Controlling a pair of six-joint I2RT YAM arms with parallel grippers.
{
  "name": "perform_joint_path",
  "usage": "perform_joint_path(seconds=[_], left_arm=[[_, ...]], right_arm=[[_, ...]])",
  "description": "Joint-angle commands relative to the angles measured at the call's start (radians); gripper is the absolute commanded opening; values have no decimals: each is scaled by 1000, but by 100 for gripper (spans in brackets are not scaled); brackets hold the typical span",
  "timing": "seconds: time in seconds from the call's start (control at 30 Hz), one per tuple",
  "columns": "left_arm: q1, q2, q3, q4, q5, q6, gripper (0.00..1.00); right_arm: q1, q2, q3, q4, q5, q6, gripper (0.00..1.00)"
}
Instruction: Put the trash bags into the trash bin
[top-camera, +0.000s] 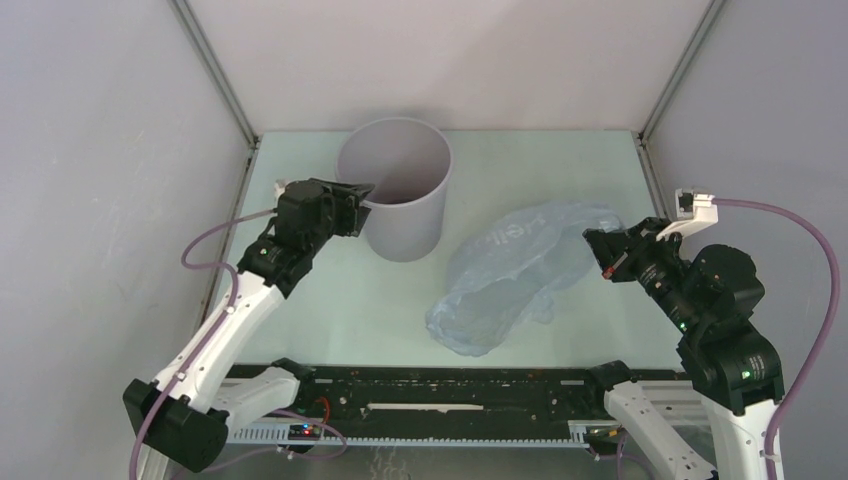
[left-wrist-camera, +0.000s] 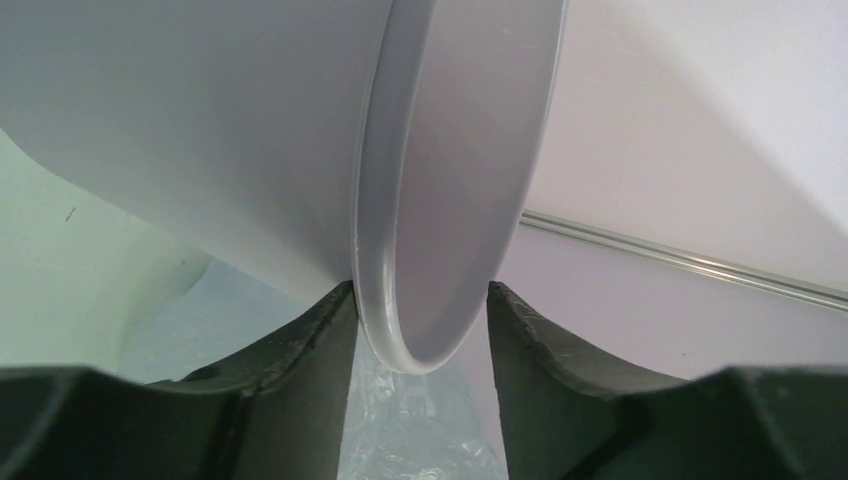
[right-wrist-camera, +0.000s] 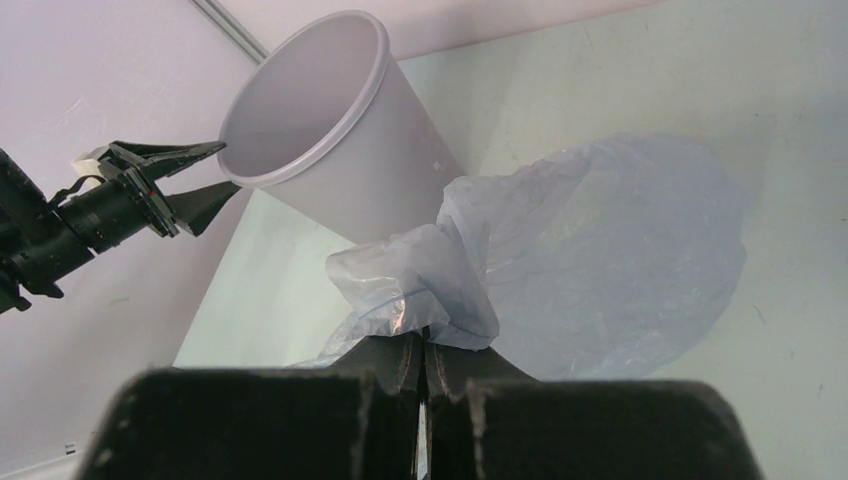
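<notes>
Your left pincer (top-camera: 363, 208) sits at the near-left rim of the plain grey round plastic bin (top-camera: 405, 228), one finger against the outer wall and the other inside the mouth. From the wrist view the jaws straddle the rim, but you cannot tell whether they are clamping it or only bracketing it. The reason for that placement looks plain enough: a light bin with no handles will slide or tip when something is stuffed in, so you want it steadied. The bin stands upright at the back of the pale green desk (top-camera: 330, 310), its mouth open and nothing inside. To its right, near but apart from it, the thin crinkly translucent pale blue-grey plastic bag (top-camera: 505, 280) hangs from your raised right pincer. Your right pincer (top-camera: 602, 256) is pressed together on a bunched fold at the bag's right end, a grip that should let you carry it over the rim
</notes>
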Motion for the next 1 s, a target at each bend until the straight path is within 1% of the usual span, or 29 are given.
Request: perform_joint_path(seconds=[0.0, 0.2, 0.27, 0.33, 0.4, 0.63, 0.77, 0.97], left_arm=[[7, 12, 50, 23, 11, 12, 52], [7, 25, 52, 21, 34, 10, 36], [7, 21, 51, 22, 38, 10, 27], [6, 10, 48, 19, 41, 11, 17], [8, -3, 39, 19, 52, 4, 12], [6, -92, -8, -2, 75, -22, 6], [5, -161, -61, -13, 102, -62, 6], [1, -247, -180, -4, 141, -98, 7]], right_arm=[[-7, 3, 34, 18, 16, -6, 0], [-6, 7, 34, 26, 18, -10, 0], [-6, 9, 34, 25, 18, -9, 0], [-6, 12, 34, 24, 17, -10, 0], [-6, 12, 34, 23, 16, -11, 0], [-7, 12, 34, 24, 13, -9, 0], [-8, 13, 34, 23, 6, -2, 0], [-9, 20, 34, 17, 2, 3, 0]])
